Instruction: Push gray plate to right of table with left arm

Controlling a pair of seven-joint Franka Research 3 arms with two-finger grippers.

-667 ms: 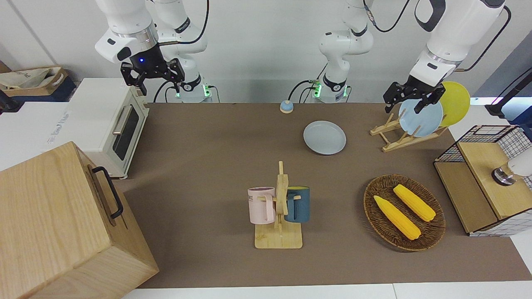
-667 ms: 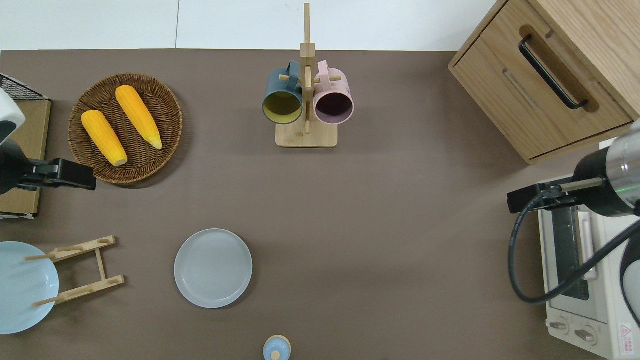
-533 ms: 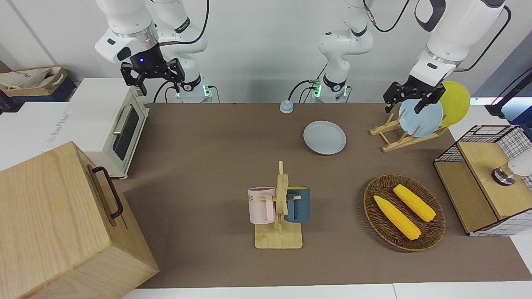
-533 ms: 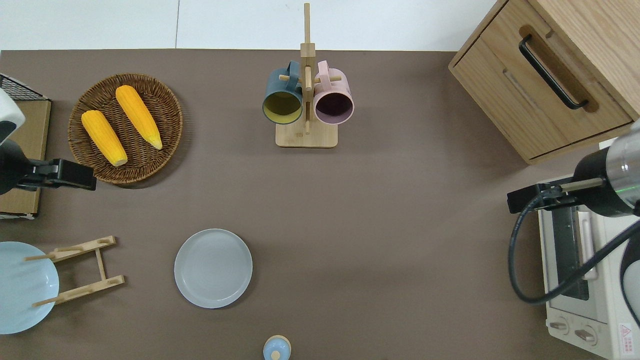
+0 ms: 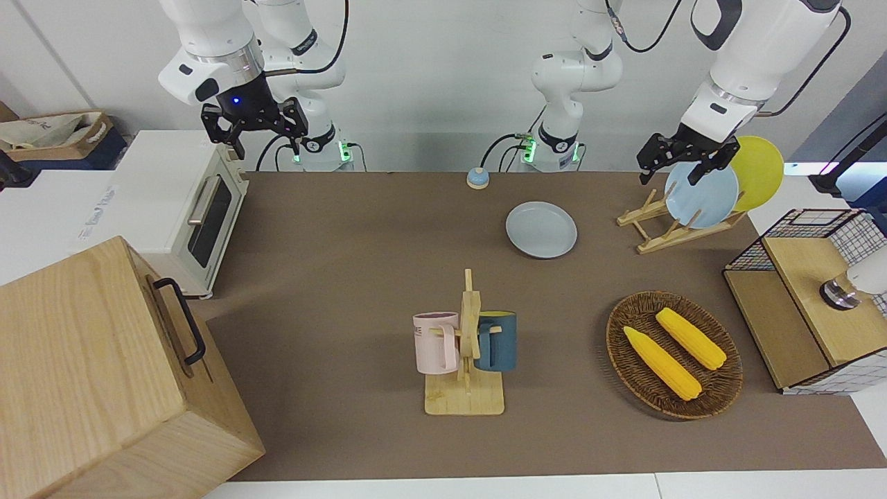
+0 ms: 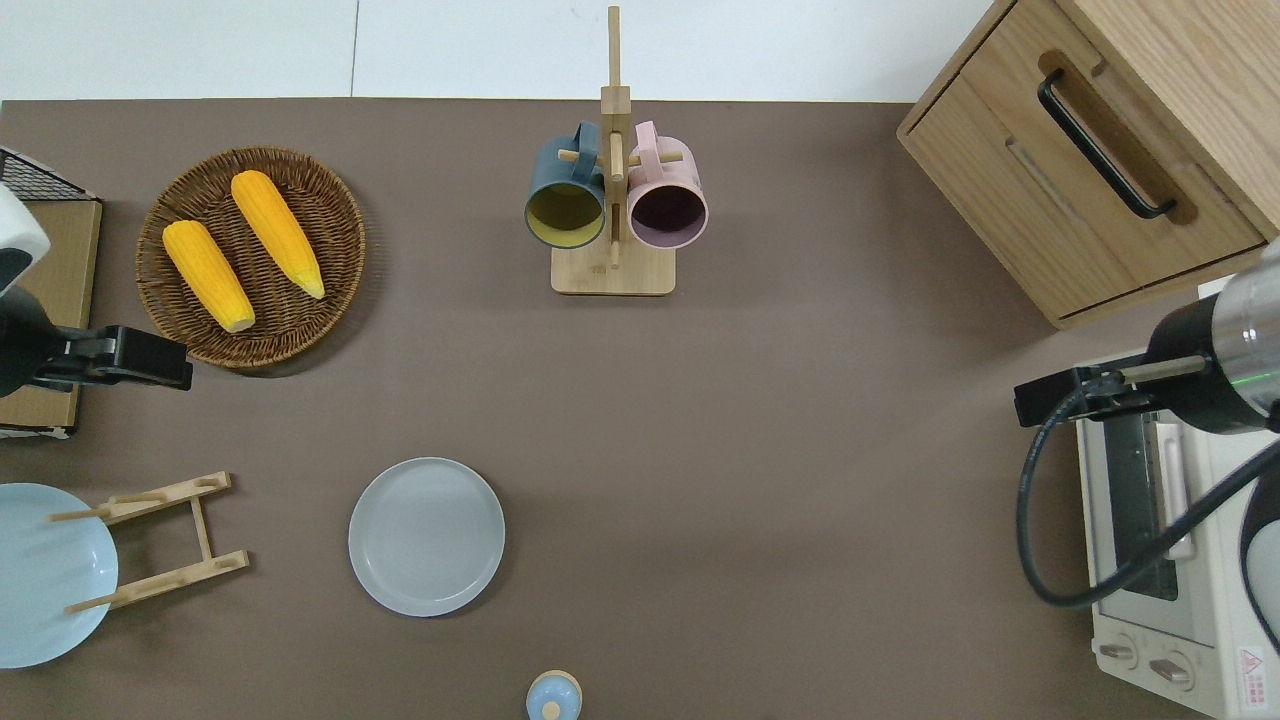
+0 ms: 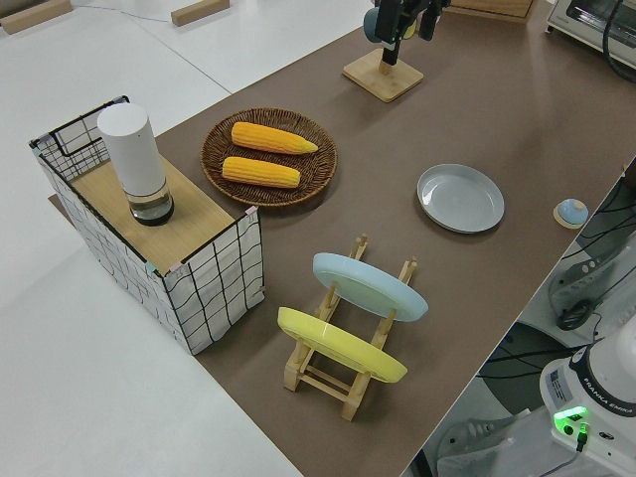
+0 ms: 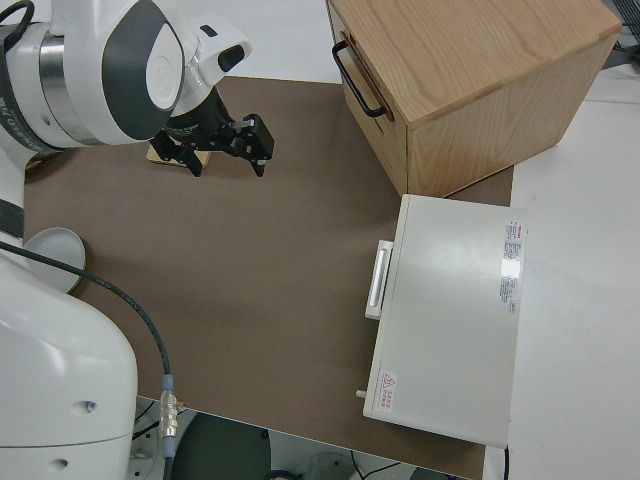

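Pale gray-blue and round, the shallow gray plate (image 5: 541,229) sits flat on the matte brown table (image 5: 346,242) in the front view, between the wooden dish rack (image 5: 665,222) and the table's middle, close to the robots' edge. The left arm's black gripper (image 5: 682,158) hangs up by the upright sky-blue plate (image 5: 701,196) on that rack, fingers spread apart, holding nothing, well clear of the gray plate. The right gripper (image 5: 253,123) is parked, its fingers also apart and empty.

From overhead, the gray plate (image 6: 427,536) lies toward the left arm's end, just beside the rack, with a small blue bell (image 6: 553,697) nearer to the robots. The left gripper (image 6: 130,357) shows at the rim of the woven basket of yellow corn (image 6: 250,255), not over the plate at all. Nothing is pushed yet, I'd say; the whole slide toward the right arm's end is left to do.

From the left side, the plate (image 7: 460,198) rests level and untouched, open brown cloth stretching away from it. The mug stand (image 7: 383,75) looks off the direct path.

From the right side, most of the plate (image 8: 45,255) shows, partly covered by the arm and its cable.
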